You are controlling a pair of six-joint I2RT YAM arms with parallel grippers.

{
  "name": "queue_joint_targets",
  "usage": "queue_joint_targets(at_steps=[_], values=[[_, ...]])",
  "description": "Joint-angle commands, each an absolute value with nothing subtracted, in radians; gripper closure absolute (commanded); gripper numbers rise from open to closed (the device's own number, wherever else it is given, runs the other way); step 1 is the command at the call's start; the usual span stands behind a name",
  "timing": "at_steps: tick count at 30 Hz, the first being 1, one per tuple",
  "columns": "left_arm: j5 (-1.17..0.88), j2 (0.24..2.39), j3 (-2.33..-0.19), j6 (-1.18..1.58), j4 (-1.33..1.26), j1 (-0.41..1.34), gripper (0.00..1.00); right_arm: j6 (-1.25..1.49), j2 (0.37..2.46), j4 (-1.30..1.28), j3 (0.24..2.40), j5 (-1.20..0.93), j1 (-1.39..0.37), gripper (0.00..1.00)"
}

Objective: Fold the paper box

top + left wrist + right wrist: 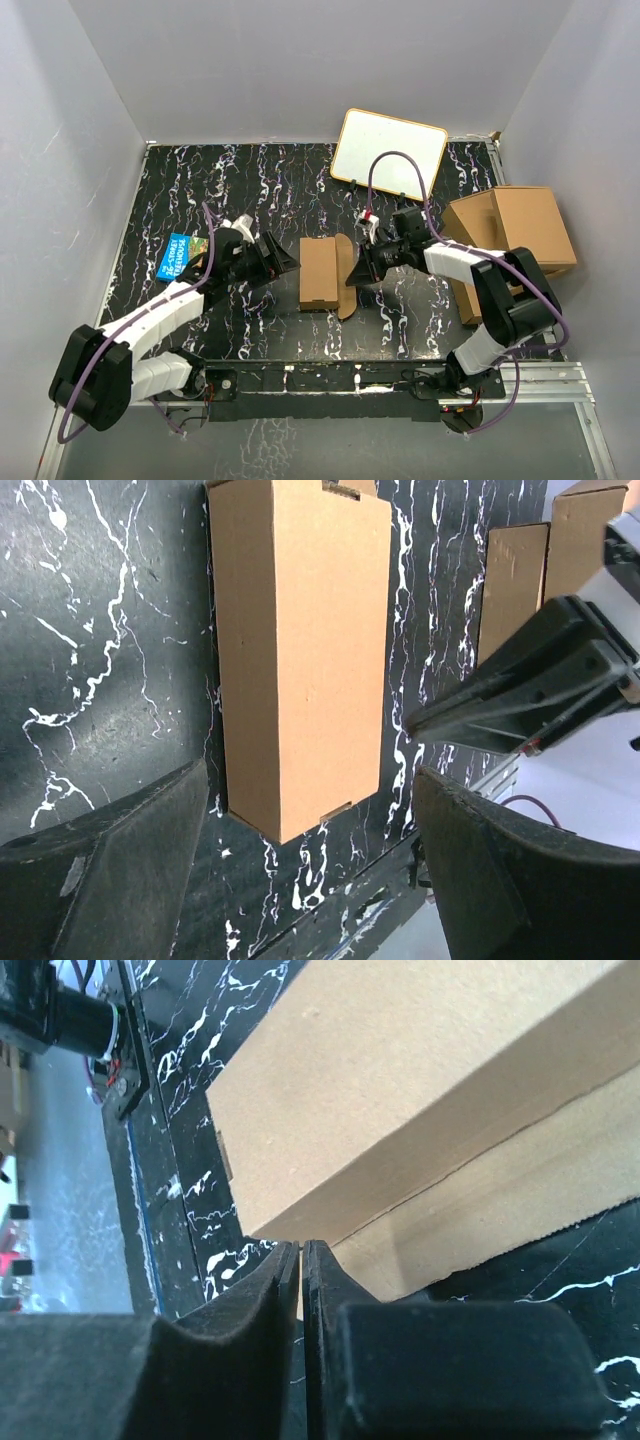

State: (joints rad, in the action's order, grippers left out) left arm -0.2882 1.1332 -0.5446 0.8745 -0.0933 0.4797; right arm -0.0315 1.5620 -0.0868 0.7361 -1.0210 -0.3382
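The paper box [319, 272] is a small brown cardboard box lying on the black marbled table, with one flap [346, 262] sticking out on its right side. My left gripper [288, 262] is open just left of the box, not touching it. In the left wrist view the box [300, 650] lies ahead of the spread fingers [120, 870]. My right gripper [358, 272] is at the flap's outer edge. In the right wrist view its jaws [301, 1245] are pressed together above the flap, with the box body [400, 1070] behind.
A white board [388, 152] lies at the back. A pile of larger cardboard boxes [510, 235] stands at the right, also visible in the left wrist view [510, 580]. A blue picture book [178, 255] lies at the left. The table's front rail [330, 375] runs near the arm bases.
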Motion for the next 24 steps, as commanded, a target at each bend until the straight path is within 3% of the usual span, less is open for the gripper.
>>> queue_joint_targets(at_steps=[1,11,15,20,24], values=[[-0.322,1.115,-0.513,0.923,-0.159,0.489,0.19,0.116,1.648,0.050,0.754,-1.055,-0.334,0.88],[-0.309,1.347,-0.578,0.869,-0.188,0.545,0.21,0.095,1.819,-0.058,0.874,-1.080,-0.371,0.90],[-0.308,1.445,-0.630,0.855,-0.183,0.573,0.27,0.061,1.861,-0.109,0.918,-1.080,-0.399,0.90],[-0.319,1.499,-0.645,0.856,-0.194,0.594,0.33,0.039,1.887,-0.130,0.946,-1.078,-0.422,0.90],[-0.267,1.475,-0.638,0.852,-0.136,0.594,0.31,-0.016,1.885,-0.190,0.979,-1.039,-0.416,0.89]])
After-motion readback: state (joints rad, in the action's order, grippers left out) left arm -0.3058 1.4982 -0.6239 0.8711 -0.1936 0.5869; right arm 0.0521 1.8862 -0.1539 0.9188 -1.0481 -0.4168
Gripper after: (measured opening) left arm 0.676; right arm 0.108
